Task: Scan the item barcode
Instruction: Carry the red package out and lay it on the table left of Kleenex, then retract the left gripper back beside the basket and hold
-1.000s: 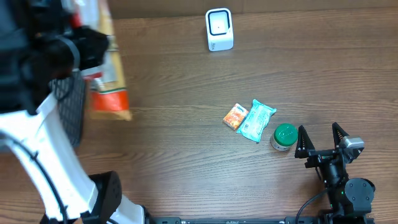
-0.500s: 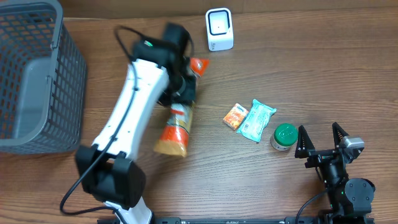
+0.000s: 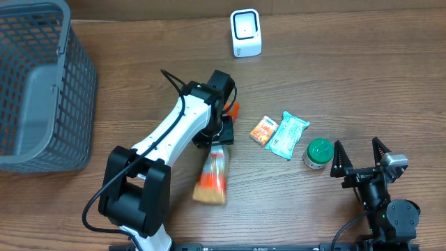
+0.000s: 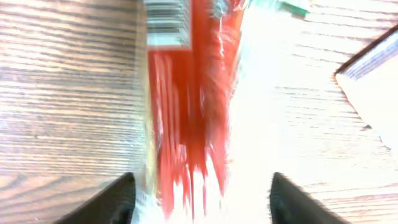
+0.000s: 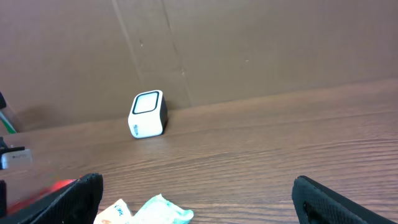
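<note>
Orange snack bag (image 4: 186,124) — barcode (image 4: 166,22) up — between parted fingers (image 4: 112,202) of left end effector (image 4: 202,180)

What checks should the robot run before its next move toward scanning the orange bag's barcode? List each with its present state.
1. Scanner upright and unobstructed: ok.
2. Orange bag out of the basket: ok.
3. Barcode visible on the bag in the left wrist view: ok.
4. Left gripper firmly holding the bag: not ok; its fingers stand apart around the blurred bag.
5. Bag presented at the scanner: not ok; it is well apart from it.
6. Right gripper open and clear of the bag: ok.
</note>
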